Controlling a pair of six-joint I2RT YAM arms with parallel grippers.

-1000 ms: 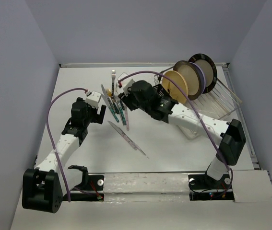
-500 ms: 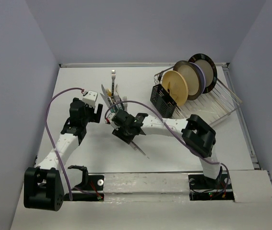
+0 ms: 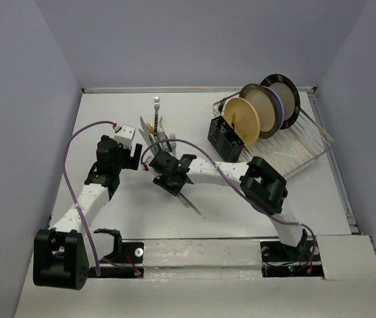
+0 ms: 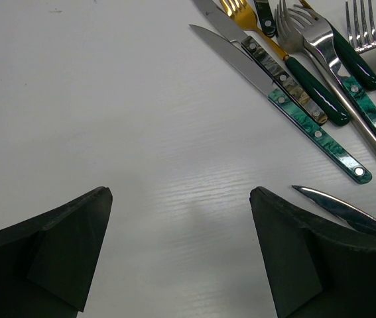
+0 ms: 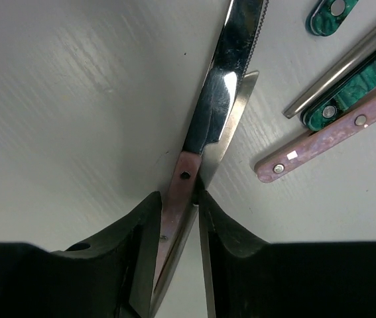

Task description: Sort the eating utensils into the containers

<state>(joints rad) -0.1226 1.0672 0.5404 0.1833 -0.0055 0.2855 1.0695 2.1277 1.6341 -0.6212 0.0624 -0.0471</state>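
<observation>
Right gripper (image 5: 179,199) is closing around the pink handle of a knife (image 5: 222,99), fingers not yet gripping it, low on the white table (image 3: 141,215). That spot is nearer to me than the black caddy (image 3: 224,138) and to its left. Left gripper (image 4: 181,195) hangs further left of the caddy, jaws spread wide above bare tabletop. I see the loose forks and knives (image 4: 320,136) fanned out left of the caddy. Just beside the caddy, to its right, stands the wire rack (image 3: 307,142) with plates (image 3: 243,118).

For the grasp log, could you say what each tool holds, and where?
Right tool holds nothing yet, still closing around the pink-handled knife at its handle; left tool holds nothing.
</observation>
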